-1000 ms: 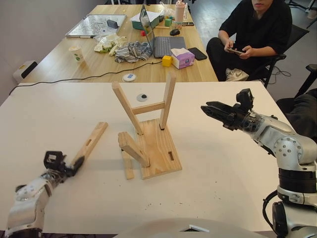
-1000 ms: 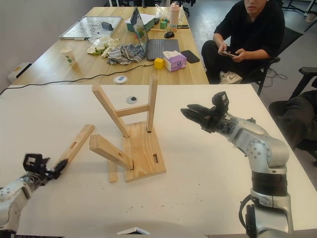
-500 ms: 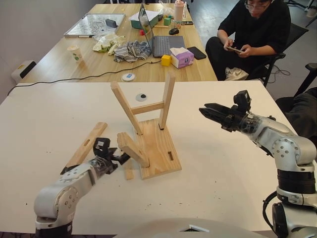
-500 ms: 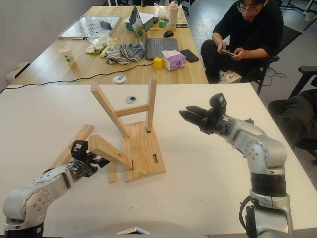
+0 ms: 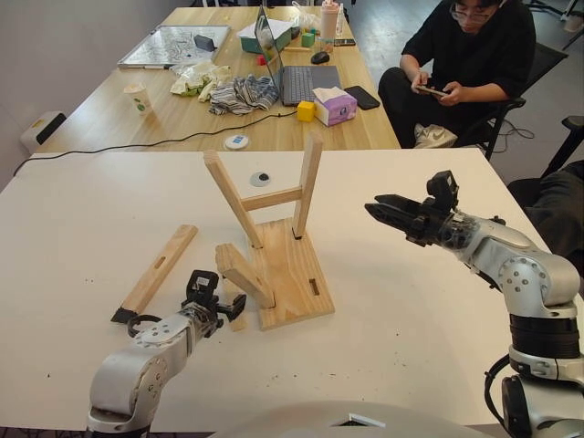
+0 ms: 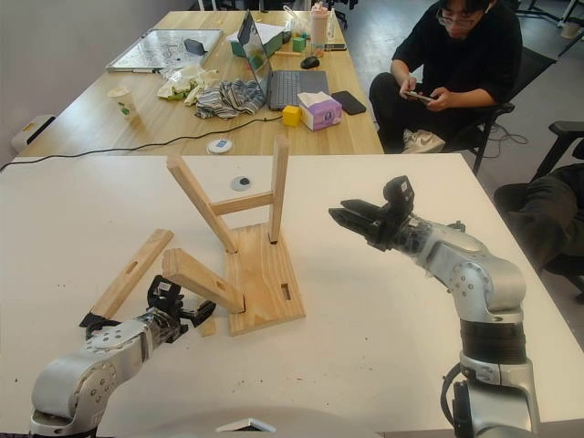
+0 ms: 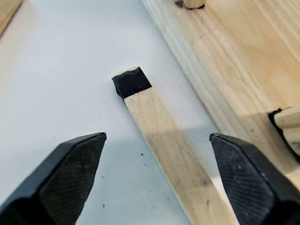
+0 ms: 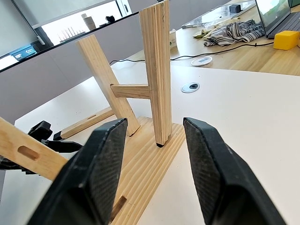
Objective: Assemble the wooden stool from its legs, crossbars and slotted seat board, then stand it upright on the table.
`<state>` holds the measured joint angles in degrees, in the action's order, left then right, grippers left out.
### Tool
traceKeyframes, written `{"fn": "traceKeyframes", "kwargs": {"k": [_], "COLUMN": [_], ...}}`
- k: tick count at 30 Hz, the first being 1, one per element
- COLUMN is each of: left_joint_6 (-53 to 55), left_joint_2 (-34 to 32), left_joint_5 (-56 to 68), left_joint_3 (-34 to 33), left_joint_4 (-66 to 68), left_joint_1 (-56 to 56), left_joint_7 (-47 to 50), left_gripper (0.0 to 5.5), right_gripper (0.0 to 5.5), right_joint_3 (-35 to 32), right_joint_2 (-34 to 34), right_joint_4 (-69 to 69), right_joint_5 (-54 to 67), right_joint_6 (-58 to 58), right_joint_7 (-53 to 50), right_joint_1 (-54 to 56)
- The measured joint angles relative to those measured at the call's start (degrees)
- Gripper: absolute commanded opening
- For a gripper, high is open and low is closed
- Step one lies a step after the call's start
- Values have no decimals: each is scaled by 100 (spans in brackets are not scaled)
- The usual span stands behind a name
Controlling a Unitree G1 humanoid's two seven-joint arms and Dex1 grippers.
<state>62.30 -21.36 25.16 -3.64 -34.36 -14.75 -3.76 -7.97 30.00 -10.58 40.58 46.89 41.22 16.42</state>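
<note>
- A white table (image 5: 411,347) carries the parts of the stool, with the slotted seat board (image 5: 306,283) lying flat near its middle
- 2 legs (image 5: 308,187) rise from the far end of the seat board, the right one close to upright and the left one leaning away to the left; 1 crossbar (image 5: 272,198) joins them about halfway up
- A loose leg (image 5: 160,269) lies flat on the table well to the left of the seat board, its dark-tipped end toward the robot
- A 3rd leg (image 5: 245,274) meets the seat board at its near left part and tilts up and out to the left, its raised end clear of the table
- The right gripper (image 5: 381,205) hangs in the air to the right of the seat board, fingers partly open and holding nothing, pointed toward the 2 standing legs and apart from them
- The left gripper (image 7: 157,140) sits low at the near left corner of the seat board, fingers wide apart and empty, 1 on each side of a thin strip
- The thin wooden strip (image 7: 140,105), black at its end, lies flat on the table just beside the seat board's left edge, running along it; neither finger touches it
</note>
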Motion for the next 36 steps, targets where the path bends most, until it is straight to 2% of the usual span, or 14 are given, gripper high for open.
{"fn": "traceKeyframes", "kwargs": {"k": [7, 11, 19, 25, 31, 33, 36], "left_joint_6": [5, 5, -485, -908, -1057, -1138, -500], "left_joint_2": [342, 518, -344, -609, -763, -732, -722], "left_joint_5": [13, -31, -383, -492, -565, -598, -303], "left_joint_3": [-70, -176, 210, 247, 234, 42, -1323], "left_joint_4": [272, 390, 1010, 1362, 1591, 1745, 1726], "left_joint_1": [6, 66, 192, 200, 322, 381, 600], "left_joint_7": [-52, 6, -708, -1113, -1312, -1279, -955], "left_gripper": [407, 351, 224, 140, 129, 129, 129], "right_gripper": [218, 218, 218, 218, 218, 218, 218], "right_joint_3": [13, 25, 90, 106, 116, 115, -73], "right_joint_2": [5, 5, 1, 1, -4, -6, -1], "right_joint_4": [0, 13, 13, 11, 12, 33, 57], "right_joint_5": [-15, -71, -118, -121, -122, -117, -23], "right_joint_6": [-8, -61, -121, -122, -123, -123, -114], "right_joint_7": [47, 81, 91, 84, -16, -29, -36], "right_joint_1": [-3, -2, -3, -9, -6, 30, 70]}}
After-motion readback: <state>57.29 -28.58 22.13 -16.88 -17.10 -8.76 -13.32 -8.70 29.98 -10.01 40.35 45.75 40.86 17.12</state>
